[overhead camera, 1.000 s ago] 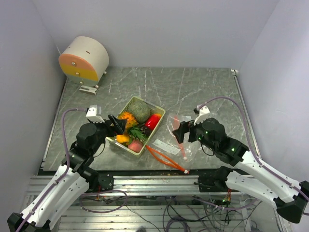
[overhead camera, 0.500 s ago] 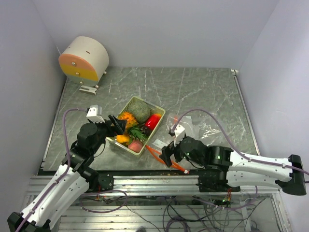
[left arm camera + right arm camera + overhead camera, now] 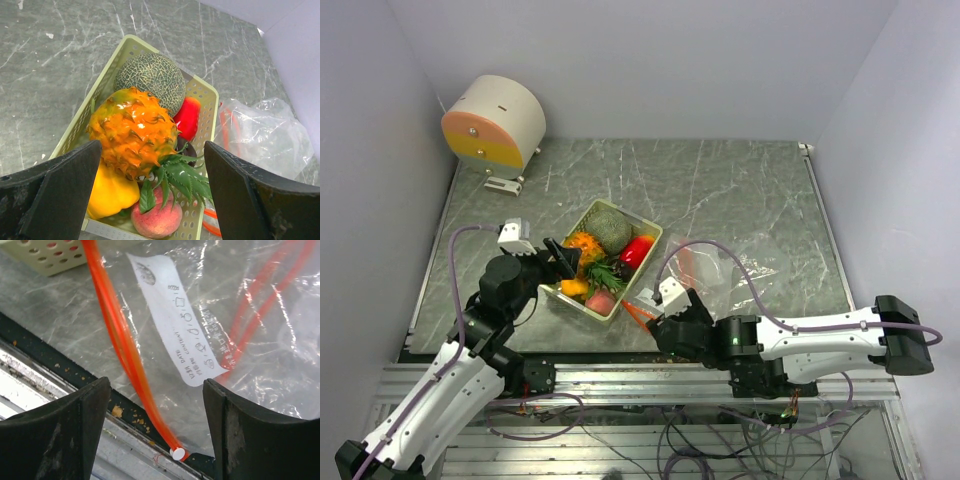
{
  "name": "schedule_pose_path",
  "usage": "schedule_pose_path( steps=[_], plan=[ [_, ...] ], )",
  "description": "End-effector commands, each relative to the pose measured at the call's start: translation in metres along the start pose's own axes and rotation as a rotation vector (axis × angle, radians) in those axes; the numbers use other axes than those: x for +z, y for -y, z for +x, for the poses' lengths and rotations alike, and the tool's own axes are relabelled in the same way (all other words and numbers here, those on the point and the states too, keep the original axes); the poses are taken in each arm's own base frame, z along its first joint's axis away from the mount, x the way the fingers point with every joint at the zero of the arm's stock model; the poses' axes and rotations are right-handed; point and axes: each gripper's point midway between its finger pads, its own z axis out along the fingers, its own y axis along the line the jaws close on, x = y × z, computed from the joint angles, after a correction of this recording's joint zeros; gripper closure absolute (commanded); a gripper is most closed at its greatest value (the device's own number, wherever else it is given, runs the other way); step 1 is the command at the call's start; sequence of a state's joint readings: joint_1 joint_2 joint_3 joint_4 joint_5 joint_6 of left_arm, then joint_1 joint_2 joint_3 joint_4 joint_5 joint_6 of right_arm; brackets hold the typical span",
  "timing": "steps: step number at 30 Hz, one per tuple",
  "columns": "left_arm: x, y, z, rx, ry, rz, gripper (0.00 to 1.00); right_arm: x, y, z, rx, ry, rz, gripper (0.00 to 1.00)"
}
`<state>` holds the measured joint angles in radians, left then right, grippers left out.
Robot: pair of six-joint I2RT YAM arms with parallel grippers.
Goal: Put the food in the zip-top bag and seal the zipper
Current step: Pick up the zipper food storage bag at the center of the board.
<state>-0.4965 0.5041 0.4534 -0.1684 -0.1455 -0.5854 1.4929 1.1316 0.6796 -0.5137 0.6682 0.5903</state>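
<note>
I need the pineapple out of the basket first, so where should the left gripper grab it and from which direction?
Grip the pineapple across its bumpy middle, from above: it lies atop the pile, leaves toward the peach, and the open left gripper faces it.

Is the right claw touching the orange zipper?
Apart. The right wrist view shows the orange zipper lying between the open fingers of the right gripper, clear gaps both sides.

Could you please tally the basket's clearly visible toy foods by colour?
Orange bumpy pineapple: 1
Grey-green netted melon: 1
Red glossy pepper: 1
Yellow glossy pepper: 1
Pink peach: 1
Total: 5
</note>
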Motion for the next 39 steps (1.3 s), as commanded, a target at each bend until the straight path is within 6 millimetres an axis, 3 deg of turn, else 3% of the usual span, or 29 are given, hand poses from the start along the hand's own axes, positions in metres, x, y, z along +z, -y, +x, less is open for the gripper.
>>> schedule_pose_path(
  steps=[1,6,12,19,25,33,38,39],
  plan=[
    [-0.004,0.007,-0.012,-0.019,0.028,0.012,0.05,-0.003,0.014,-0.019,0.064,0.086,0.081,0.29],
    [-0.005,0.008,-0.013,-0.022,0.022,0.008,0.05,0.004,0.004,-0.017,0.045,0.097,0.044,0.41],
    [-0.006,0.009,-0.015,-0.026,0.025,0.010,0.05,0.014,0.000,-0.008,0.015,0.067,0.067,0.41],
    [-0.006,0.009,-0.013,-0.027,0.020,0.012,0.05,0.023,0.010,-0.002,0.035,0.044,0.122,0.43],
    [-0.008,0.013,-0.016,-0.031,0.020,0.023,0.05,0.038,0.018,0.000,0.051,0.013,0.165,0.53],
    [-0.014,0.027,-0.026,-0.028,0.011,0.072,0.05,0.055,0.035,0.003,0.106,-0.022,0.218,0.76],
    [-0.017,0.032,-0.028,-0.026,0.009,0.095,0.05,0.048,0.051,-0.013,0.152,0.022,0.309,0.99],
    [-0.017,0.033,-0.029,-0.026,0.010,0.101,0.05,0.044,0.054,-0.020,0.171,0.039,0.327,1.00]
  ],
)
